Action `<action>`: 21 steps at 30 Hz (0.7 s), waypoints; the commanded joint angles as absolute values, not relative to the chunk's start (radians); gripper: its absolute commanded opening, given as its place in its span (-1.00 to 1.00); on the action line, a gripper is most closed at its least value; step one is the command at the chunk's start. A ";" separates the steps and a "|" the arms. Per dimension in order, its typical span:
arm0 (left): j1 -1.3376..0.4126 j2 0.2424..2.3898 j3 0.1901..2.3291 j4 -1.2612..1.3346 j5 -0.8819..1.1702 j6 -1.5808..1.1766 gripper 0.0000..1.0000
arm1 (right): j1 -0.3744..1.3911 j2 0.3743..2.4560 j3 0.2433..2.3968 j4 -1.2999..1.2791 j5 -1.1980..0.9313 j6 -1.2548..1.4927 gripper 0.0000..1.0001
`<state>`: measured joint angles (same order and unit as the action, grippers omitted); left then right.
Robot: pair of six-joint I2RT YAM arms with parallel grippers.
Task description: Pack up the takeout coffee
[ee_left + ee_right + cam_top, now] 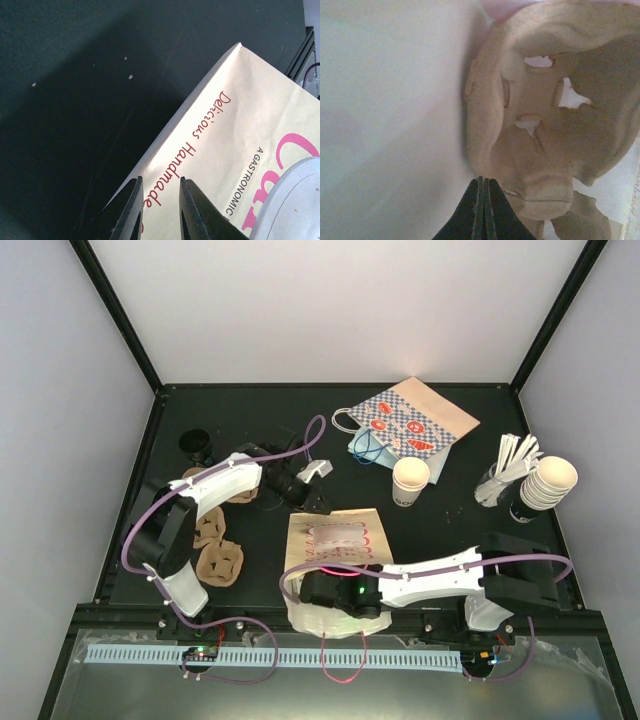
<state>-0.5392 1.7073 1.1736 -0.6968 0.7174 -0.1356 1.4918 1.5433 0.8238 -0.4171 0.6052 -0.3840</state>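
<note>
The takeout coffee (410, 482), a small white paper cup with dark print, stands upright at mid-table, right of both grippers. The cream bag with pink print (335, 535) lies open in front of it. My left gripper (316, 502) hovers over the bag's far left corner (235, 115), its jaws (160, 181) a little open with nothing between them. My right arm reaches left into the bag's crumpled mouth (325, 622). In the right wrist view my right gripper (481, 181) is shut, its tips against the rim of a brown pulp cup carrier (545, 125) inside the bag.
A patterned paper bag (415, 418) lies at the back. A stack of nested cream cups (550, 483) and a holder of white sticks (510, 465) stand at the right. More pulp carriers (220, 545) lie at the left, with a small black cup (195, 443) behind them.
</note>
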 commanded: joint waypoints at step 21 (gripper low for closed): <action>-0.556 1.677 1.188 -0.691 0.705 -0.146 -0.50 | 1.482 1.516 0.863 -0.422 0.628 -0.416 -0.98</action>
<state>-0.5457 1.6882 1.1503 -0.6811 0.7101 -0.1493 1.4853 1.5681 0.8242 -0.3687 0.6186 -0.4137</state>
